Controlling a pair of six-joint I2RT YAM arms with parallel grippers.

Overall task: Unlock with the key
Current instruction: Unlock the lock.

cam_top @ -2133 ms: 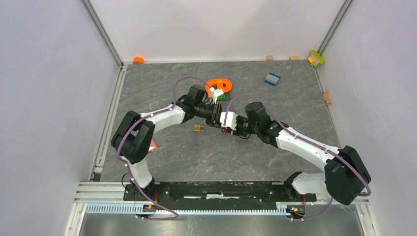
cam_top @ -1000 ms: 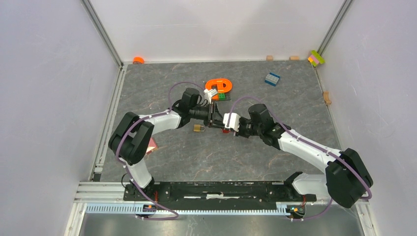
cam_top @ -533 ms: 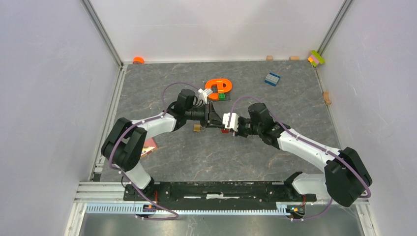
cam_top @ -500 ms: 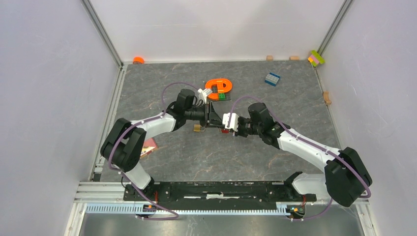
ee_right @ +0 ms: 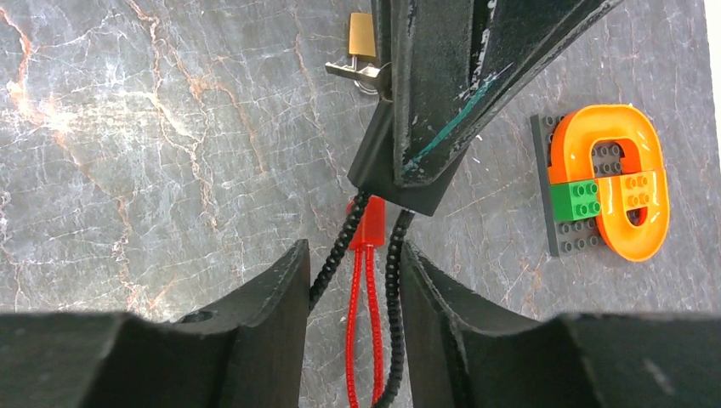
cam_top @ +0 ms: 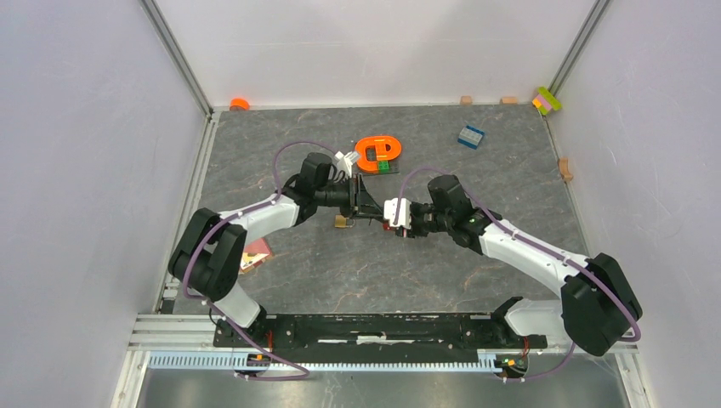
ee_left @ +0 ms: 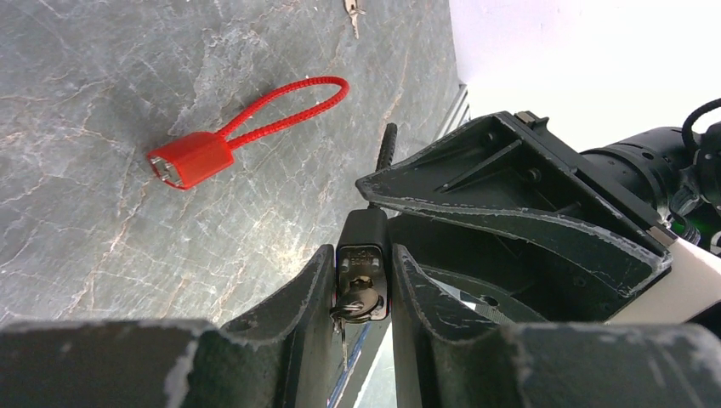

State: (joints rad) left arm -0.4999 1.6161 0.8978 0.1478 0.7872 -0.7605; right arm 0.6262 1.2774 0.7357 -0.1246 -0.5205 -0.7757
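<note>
One key (ee_left: 358, 303) in black lock (ee_left: 364, 248) | lock clamped between left jaws

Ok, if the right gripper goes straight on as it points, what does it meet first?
Probably the black cable lock, clamped in the left gripper just ahead; its cable runs between the open fingers of the right gripper. Depth unclear.

The bench (cam_top: 340, 263) is dark grey with a marble pattern, veined white and streaked rust-brown. The black cable lock (ee_left: 364, 246) carries a silvery key (ee_left: 355, 302). The red cable lock (ee_left: 195, 159) is bright red throughout. The padlock (ee_right: 361, 38) is brass-yellow. The loop (ee_right: 625, 245) is orange, the studded plate (ee_right: 542, 153) grey, 1 brick (ee_right: 576, 201) green, and another brick (cam_top: 470, 135) blue.
</note>
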